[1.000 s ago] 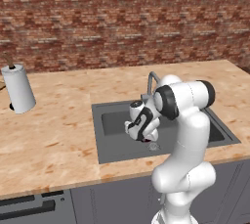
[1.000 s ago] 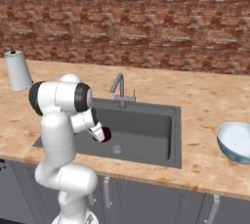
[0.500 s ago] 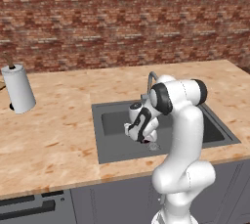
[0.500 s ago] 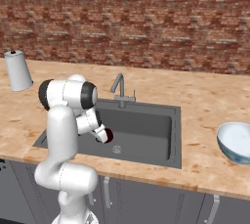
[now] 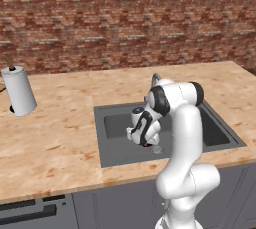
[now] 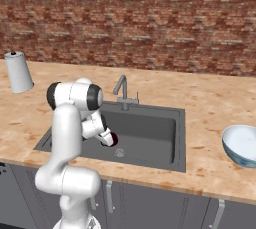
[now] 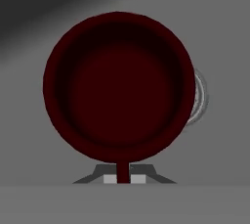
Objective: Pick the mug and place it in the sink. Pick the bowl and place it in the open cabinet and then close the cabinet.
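I had the fingers [image 6: 110,141] clenched on the mug [image 7: 117,88], holding it low inside the sink [image 6: 150,133], just beside the drain [image 7: 197,96]. From the hand camera I looked straight down into its dark maroon hollow. The bowl [image 6: 242,145] sat on the table [image 5: 55,133] to the right, well apart from the sink. A paper towel roll [image 5: 19,92] stood far left.

bowl [image 6: 242,145] cut by right edge
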Robot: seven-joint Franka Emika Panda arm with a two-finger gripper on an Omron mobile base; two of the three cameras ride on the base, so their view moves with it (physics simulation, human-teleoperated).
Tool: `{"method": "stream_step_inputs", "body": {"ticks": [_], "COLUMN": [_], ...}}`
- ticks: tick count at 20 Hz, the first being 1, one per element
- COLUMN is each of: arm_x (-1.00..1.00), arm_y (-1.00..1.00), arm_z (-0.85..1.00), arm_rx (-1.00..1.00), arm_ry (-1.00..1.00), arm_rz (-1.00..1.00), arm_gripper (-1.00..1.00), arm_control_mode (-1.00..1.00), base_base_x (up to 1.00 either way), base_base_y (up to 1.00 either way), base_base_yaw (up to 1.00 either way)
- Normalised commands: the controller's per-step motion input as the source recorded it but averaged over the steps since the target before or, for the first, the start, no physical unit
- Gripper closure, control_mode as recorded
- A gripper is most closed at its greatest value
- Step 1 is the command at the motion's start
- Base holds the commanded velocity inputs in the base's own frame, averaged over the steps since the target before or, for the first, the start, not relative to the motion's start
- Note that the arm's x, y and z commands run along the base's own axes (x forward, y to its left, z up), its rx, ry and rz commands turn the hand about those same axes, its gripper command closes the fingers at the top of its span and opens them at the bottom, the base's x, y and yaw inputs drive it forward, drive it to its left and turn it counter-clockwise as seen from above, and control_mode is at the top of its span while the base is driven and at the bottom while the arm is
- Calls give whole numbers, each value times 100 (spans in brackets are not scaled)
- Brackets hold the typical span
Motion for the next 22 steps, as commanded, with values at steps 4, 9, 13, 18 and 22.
{"method": "stream_step_inputs", "body": {"ticks": [4, 9, 13, 18, 22], "arm_x": [14, 14, 11, 14, 20], "arm_y": [-1, -5, 0, 0, 0], "arm_z": [-14, -20, -17, -18, -16], "arm_rx": [0, 1, 1, 1, 3], "arm_ry": [0, 0, 0, 0, 0], "arm_rz": [5, 6, 5, 6, 4], "arm_gripper": [100, 100, 100, 100, 100], "arm_control_mode": [-100, -100, -100, -100, -100], "base_base_x": [0, 0, 0, 0, 0], "base_base_y": [0, 0, 0, 0, 0], "base_base_yaw": [0, 0, 0, 0, 0]}}
